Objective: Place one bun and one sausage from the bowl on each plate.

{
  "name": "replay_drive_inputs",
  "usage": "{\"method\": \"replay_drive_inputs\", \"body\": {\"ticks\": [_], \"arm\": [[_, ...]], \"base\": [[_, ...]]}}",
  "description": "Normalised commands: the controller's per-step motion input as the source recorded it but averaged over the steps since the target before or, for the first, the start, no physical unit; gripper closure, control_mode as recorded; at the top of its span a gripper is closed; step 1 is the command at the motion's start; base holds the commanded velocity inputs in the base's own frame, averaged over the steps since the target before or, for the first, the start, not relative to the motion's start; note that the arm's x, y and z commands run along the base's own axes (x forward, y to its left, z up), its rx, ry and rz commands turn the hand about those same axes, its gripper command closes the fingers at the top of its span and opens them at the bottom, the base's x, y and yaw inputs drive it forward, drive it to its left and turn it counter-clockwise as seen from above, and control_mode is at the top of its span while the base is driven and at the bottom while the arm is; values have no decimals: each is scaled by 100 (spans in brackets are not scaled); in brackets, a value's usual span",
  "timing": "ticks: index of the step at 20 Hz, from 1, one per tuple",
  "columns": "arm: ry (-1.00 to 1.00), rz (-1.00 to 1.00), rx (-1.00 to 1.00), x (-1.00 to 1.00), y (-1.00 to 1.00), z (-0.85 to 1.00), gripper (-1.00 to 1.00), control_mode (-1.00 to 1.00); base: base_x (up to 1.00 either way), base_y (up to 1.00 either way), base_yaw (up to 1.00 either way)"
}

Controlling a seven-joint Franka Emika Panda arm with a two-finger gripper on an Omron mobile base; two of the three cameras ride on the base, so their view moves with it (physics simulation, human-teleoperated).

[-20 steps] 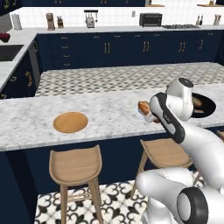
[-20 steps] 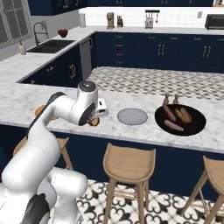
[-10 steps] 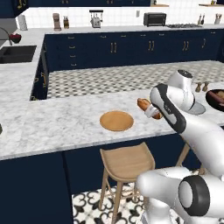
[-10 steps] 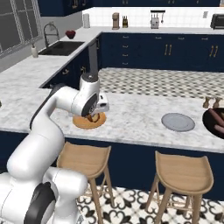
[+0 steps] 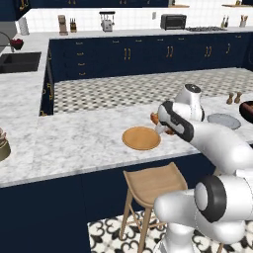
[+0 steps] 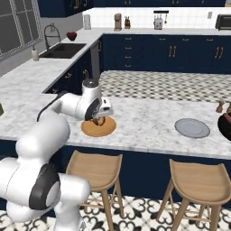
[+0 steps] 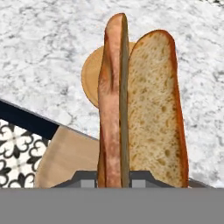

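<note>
Wooden plate (image 5: 141, 138) half hidden behind bun (image 7: 155, 109) | gripper (image 6: 98, 120) clamps bun | bowl (image 5: 247, 110) cut off

No readable text, label, brand, number or sign anywhere: not on cabinets, counter, plates, appliances or the held food.

Bright, even rendered light throughout, with soft faint shadows, no glare, and sharp focus.
</note>
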Motion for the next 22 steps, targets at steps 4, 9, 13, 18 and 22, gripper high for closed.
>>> {"method": "replay_drive_inputs", "body": {"ticks": [4, 9, 13, 18, 22], "arm": [[9, -11, -3, 100, 52, -37, 100, -100], [13, -7, -7, 86, 39, -37, 100, -100], [10, -4, -12, 56, 0, -66, 100, -100], [4, -3, -9, 46, 0, -67, 100, -100], [1, -2, -4, 54, 0, -37, -100, -100]], "base": [[0, 0, 0], [0, 0, 0], [0, 0, 0], [0, 0, 0], [0, 0, 0]]}}
